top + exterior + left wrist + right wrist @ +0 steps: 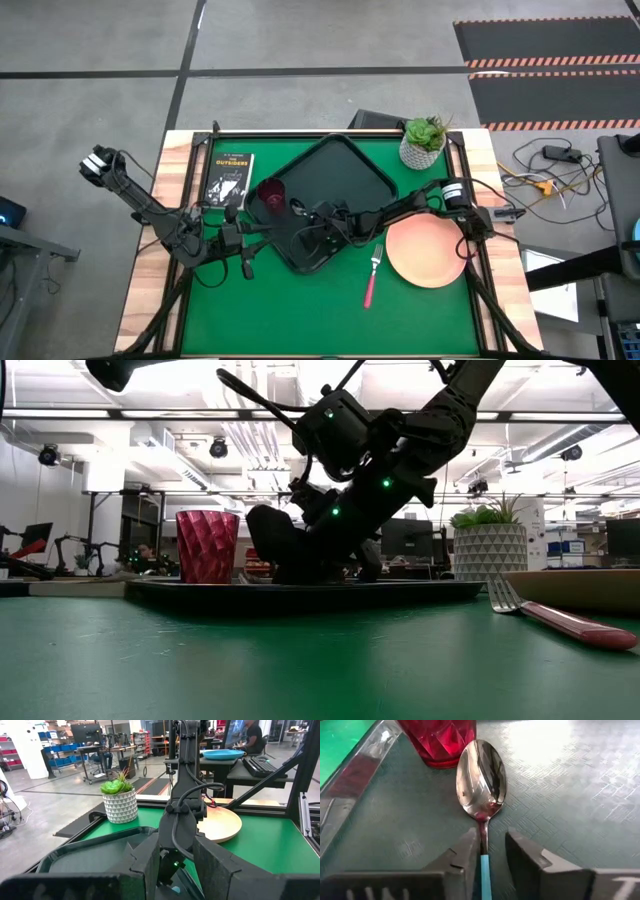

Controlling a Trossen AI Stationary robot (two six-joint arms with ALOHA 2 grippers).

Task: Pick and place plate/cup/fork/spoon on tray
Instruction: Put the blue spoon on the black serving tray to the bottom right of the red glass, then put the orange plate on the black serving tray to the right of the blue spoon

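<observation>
Now we see the right gripper (487, 851) low over the tray (352, 165), its fingers (462, 852) standing a little apart on either side of the spoon (482, 776). The spoon lies flat on the tray floor, bowl up, its blue handle running back between the fingers; a narrow gap shows on each side of it, so we read the jaws as slightly spread, not pinching. The spoon's bowl tip lies just beside the cup (437, 740), which stands upright on the tray near its rim.

From above, the right arm reaches across to the tray from the plate's side, and its gripper (318, 214) sits over the tray's near half, next to the cup (272, 194). The plate (425, 252) lies on the green mat off the tray, just beside the tray's corner — the fork (372, 275) lies on the mat too, between tray and plate, tines toward the tray.

The left gripper (243, 262) waits over the mat just beside the tray's near corner, and its wrist view shows its two fingers (145, 865) parted, with nothing between them.

Beyond the tray's far corner stands a potted plant (424, 141); a small black book (230, 179) lies beside the tray, close to the cup's side.
</observation>
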